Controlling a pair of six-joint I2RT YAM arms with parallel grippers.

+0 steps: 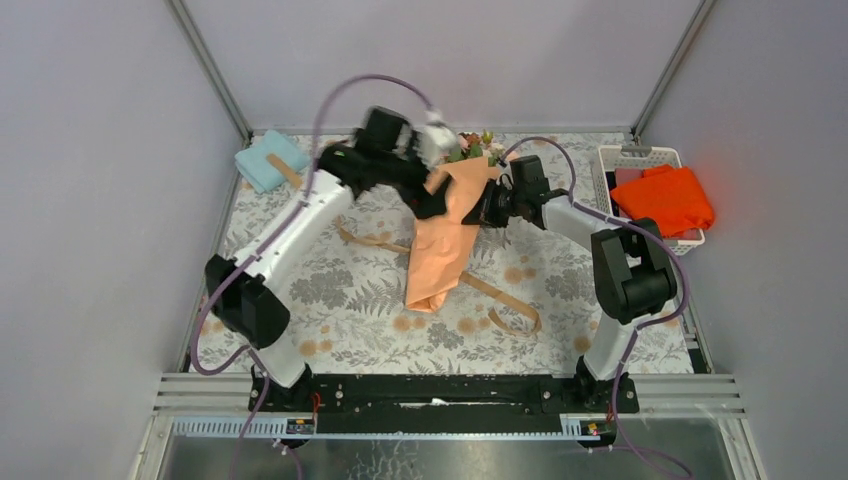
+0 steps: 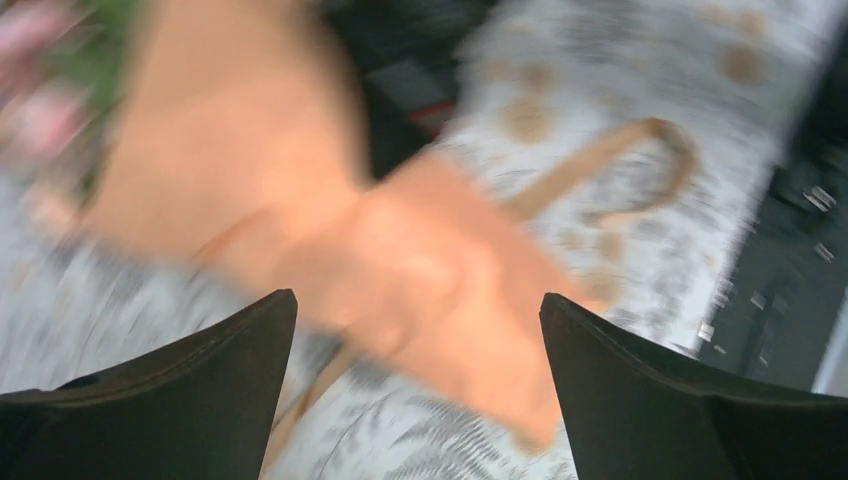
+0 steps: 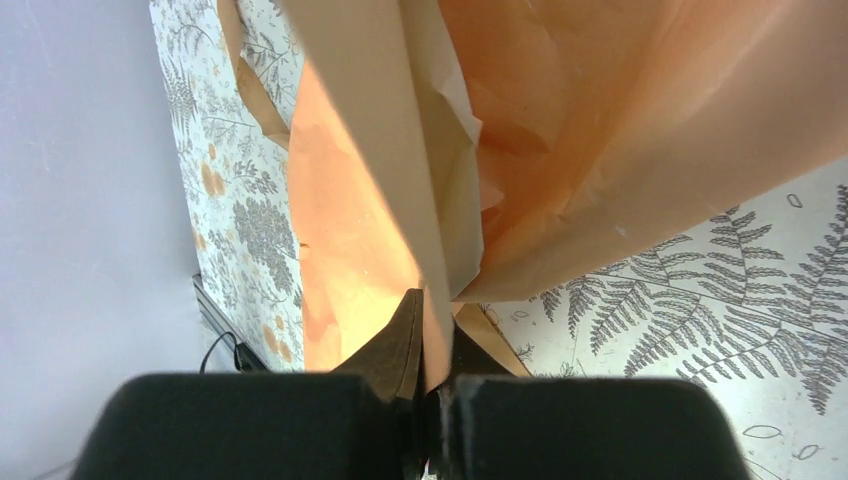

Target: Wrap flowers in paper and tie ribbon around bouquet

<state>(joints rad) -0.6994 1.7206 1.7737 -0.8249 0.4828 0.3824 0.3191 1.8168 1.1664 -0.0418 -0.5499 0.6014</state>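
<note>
pinching what, the right gripper (image 3: 432, 345)?

the paper (image 3: 380, 200) of the bouquet (image 1: 445, 240), its tail on the table (image 1: 350, 290). the left gripper (image 2: 416, 298) gapes wide, empty, near the flowers (image 1: 470, 148).

and the basket (image 1: 640, 152)?

white, far right, holding a bright orange cloth (image 1: 665, 200).

Peach-orange crinkly paper cone (image 1: 445, 240) at centre, tail lower left; pink roses (image 1: 472, 147) poking from upper end; limp tan-brown ribbon strip (image 1: 508, 300) beneath, looping lower right.
</note>
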